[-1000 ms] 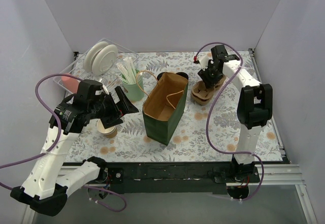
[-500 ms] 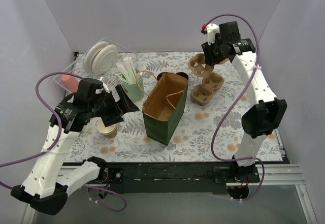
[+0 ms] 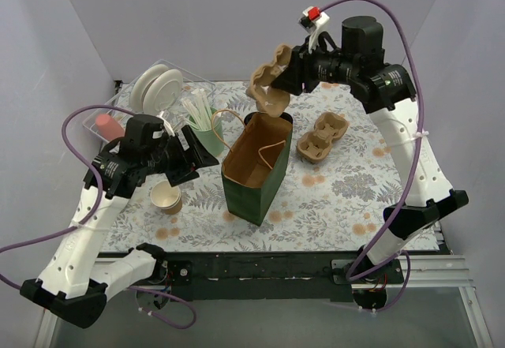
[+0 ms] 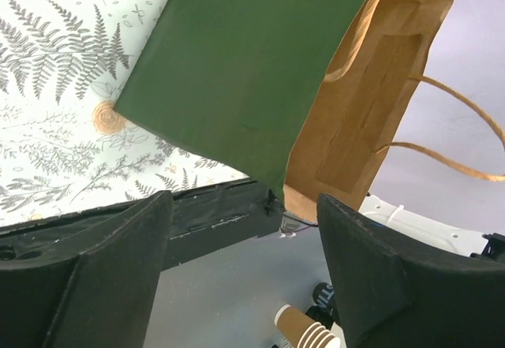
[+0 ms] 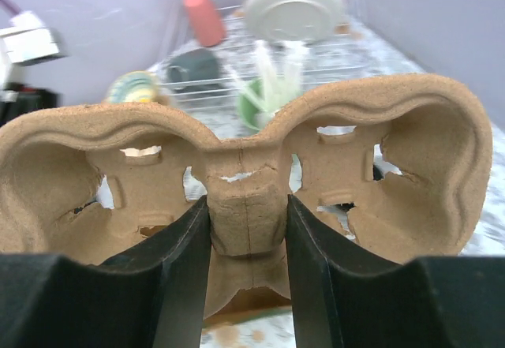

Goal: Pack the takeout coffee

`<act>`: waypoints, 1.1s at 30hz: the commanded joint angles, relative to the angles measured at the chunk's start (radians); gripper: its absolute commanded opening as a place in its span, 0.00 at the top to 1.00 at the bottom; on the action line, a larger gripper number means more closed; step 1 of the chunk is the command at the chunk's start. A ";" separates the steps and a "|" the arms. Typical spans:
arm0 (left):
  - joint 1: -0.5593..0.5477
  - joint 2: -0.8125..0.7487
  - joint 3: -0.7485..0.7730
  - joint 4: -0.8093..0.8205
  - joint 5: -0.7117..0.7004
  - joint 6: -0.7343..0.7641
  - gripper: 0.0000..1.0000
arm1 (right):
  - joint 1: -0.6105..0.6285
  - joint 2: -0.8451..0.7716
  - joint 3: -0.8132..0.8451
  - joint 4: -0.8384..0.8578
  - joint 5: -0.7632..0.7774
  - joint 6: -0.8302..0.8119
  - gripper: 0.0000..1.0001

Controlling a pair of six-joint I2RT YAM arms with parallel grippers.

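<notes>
Being pinched by the right gripper point(image 3: 289, 77), a pulp cup carrier point(image 3: 268, 87) is being held over the green paper bag point(image 3: 251, 182); the left gripper point(image 3: 203, 157) is being held wide, empty, beside it; two takeout coffees are being screened behind the bag, only their black lids showing.

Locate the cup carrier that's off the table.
Top view: the cup carrier is held aloft by the right gripper above the far end of the paper bag, right of the straw cup.

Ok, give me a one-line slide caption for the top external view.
The right tool holds a pulp cup carrier above the open green paper bag; the left tool, open, hovers beside it.
</notes>
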 commanded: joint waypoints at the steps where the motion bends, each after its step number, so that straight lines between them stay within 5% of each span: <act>1: 0.004 0.020 0.029 0.070 0.031 0.014 0.29 | 0.052 -0.005 -0.047 0.062 -0.160 0.145 0.56; 10: 0.004 0.021 -0.017 0.154 0.069 -0.002 0.34 | 0.062 -0.018 -0.096 -0.069 -0.229 0.142 0.57; 22: 0.004 0.049 -0.077 0.231 0.103 -0.013 0.42 | 0.075 -0.037 -0.180 -0.024 -0.266 0.217 0.59; 33: 0.002 0.053 -0.100 0.263 0.113 0.014 0.58 | 0.098 -0.048 -0.240 0.032 -0.193 0.271 0.59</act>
